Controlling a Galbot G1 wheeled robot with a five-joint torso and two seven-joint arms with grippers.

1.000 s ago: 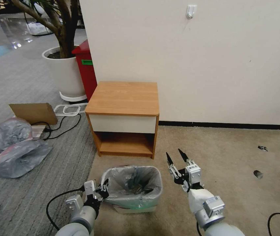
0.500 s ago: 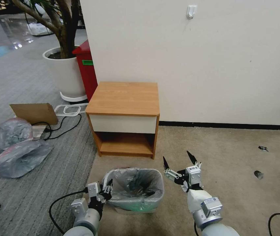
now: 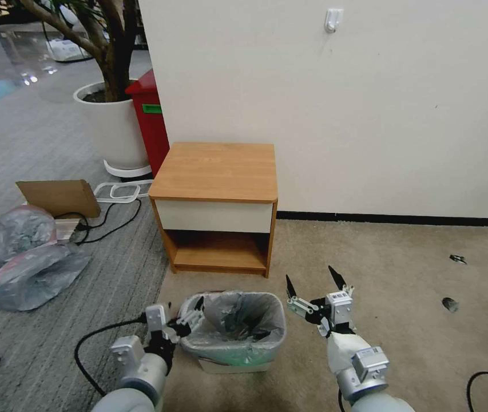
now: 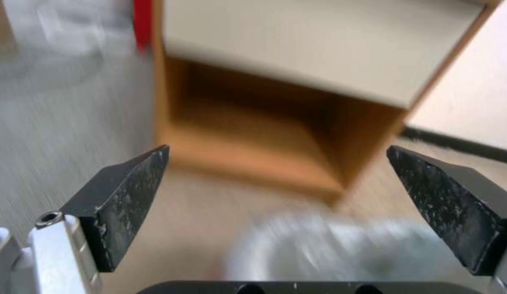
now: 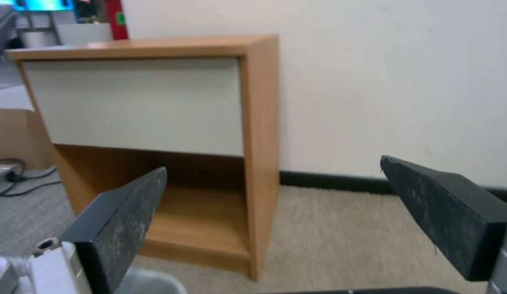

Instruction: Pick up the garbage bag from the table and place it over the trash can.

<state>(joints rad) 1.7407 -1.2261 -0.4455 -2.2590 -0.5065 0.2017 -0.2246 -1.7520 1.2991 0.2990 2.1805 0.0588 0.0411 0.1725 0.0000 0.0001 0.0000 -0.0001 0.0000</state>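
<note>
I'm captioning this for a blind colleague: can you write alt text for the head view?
A garbage bag lines the trash can on the carpet before the table. The left hand, open, sits at the bag's rim; the right hand hovers open beside the can.

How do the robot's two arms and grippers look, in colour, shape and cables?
Both arms are silver-grey tubes with rounded joints. The left gripper and right gripper have white-silver bodies and black, pointed, wedge-shaped fingers. A black cable loops from the left arm. The right arm wears a white wrap and small label stickers.

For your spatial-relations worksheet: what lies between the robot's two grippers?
In the head view, the trash can, lined with the garbage bag, sits between the left gripper and right gripper.
</note>
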